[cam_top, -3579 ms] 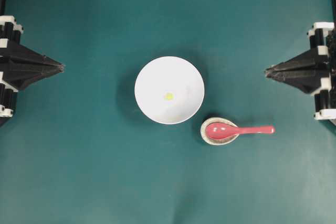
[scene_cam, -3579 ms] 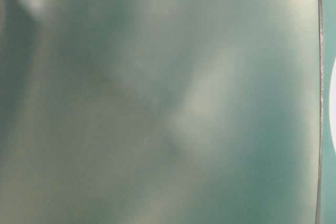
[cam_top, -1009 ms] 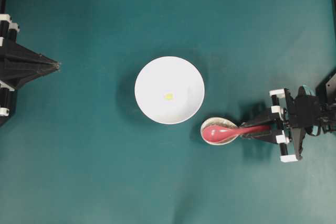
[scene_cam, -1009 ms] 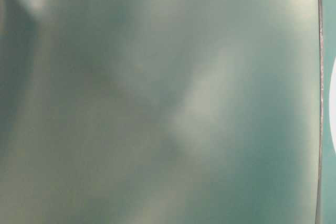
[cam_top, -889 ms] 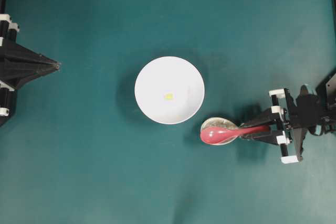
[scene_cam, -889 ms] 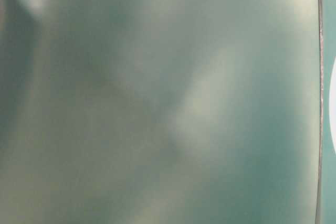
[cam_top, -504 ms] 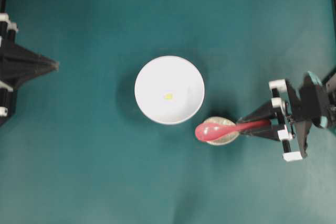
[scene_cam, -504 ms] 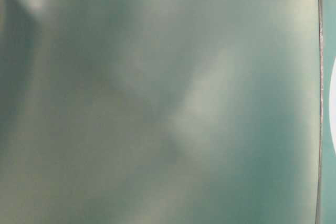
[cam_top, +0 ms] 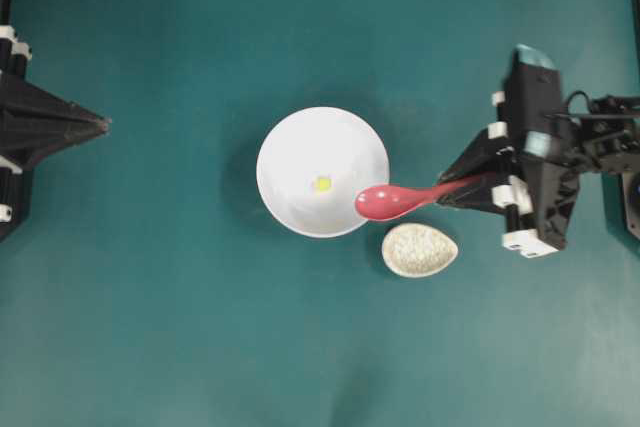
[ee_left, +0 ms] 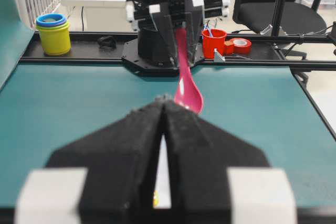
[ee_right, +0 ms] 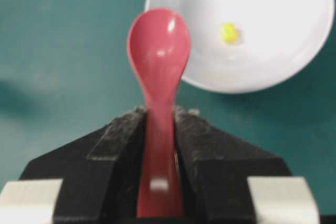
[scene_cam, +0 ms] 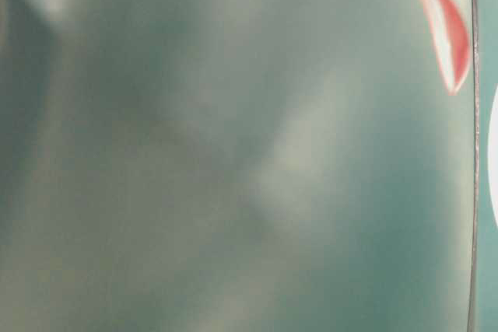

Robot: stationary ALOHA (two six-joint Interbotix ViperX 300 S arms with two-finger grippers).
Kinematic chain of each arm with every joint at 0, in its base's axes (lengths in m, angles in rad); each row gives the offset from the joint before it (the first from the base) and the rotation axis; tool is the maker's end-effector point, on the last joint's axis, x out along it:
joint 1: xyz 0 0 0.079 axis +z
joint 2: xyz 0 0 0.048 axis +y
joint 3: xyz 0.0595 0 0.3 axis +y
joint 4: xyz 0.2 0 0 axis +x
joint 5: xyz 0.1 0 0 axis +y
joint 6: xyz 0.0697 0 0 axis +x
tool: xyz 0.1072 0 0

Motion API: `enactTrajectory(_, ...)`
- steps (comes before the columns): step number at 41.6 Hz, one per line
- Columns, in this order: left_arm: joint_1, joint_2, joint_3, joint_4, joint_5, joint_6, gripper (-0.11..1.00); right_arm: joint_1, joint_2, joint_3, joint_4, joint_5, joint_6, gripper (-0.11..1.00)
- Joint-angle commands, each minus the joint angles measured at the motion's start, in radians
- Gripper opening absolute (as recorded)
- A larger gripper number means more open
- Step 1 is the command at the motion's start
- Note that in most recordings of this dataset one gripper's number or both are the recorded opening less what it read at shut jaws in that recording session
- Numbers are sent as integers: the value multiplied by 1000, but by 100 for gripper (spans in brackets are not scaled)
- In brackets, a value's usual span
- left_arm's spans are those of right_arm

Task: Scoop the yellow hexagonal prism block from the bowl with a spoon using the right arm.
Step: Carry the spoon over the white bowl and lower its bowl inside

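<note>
The white bowl [cam_top: 300,147] sits mid-table with the tiny yellow block [cam_top: 322,183] inside; both also show in the right wrist view, bowl [ee_right: 273,56], block [ee_right: 229,33]. My right gripper [cam_top: 447,192] is shut on the handle of the pink-red spoon [cam_top: 390,201], held above the table with its scoop over the bowl's right rim. In the right wrist view the spoon [ee_right: 159,45] points at the bowl's edge. The spoon shows in the left wrist view [ee_left: 187,90] and the table-level view [scene_cam: 440,13]. My left gripper [cam_top: 100,126] is shut and empty at the far left.
The speckled cream spoon rest [cam_top: 420,249] lies empty just below and right of the bowl. Beyond the table, the left wrist view shows a yellow cup [ee_left: 53,35] and a red cup [ee_left: 213,43].
My right gripper has lifted the spoon off the spoon rest and carried it up and left, so the scoop now overlaps the bowl's right rim. The left arm has not moved.
</note>
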Motion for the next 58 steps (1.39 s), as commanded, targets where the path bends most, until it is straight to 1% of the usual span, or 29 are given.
enactTrajectory(1, 3, 6, -26, 2, -5, 2, 0, -37, 46, -101, -3, 120, 2, 21)
enactTrajectory(7, 3, 6, -26, 3, 0, -3, 0, -78, 152, -212, -8, 272, 3, 21)
enactTrajectory(12, 3, 8, -26, 2, 6, -3, 0, -98, 232, -293, -15, 362, 5, 21)
enactTrajectory(18, 3, 6, -26, 2, 25, -3, 0, -104, 305, -376, -35, 436, 5, 21)
enactTrajectory(23, 3, 6, -26, 2, 34, -3, 0, -106, 353, -428, -58, 480, 12, 21)
enactTrajectory(25, 3, 6, -26, 2, 32, -5, 0, -109, 367, -440, -75, 495, 23, 21)
enactTrajectory(32, 3, 6, -26, 2, 32, -5, 0, -109, 405, -449, -132, 502, 78, 21)
enactTrajectory(36, 3, 6, -26, 2, 32, -5, 0, -109, 426, -449, -147, 502, 103, 21)
enactTrajectory(43, 3, 6, -26, 2, 34, -5, 0, -109, 446, -449, -150, 497, 107, 21)
enactTrajectory(58, 3, 6, -26, 2, 34, -5, 0, -109, 471, -448, -147, 448, 109, 21)
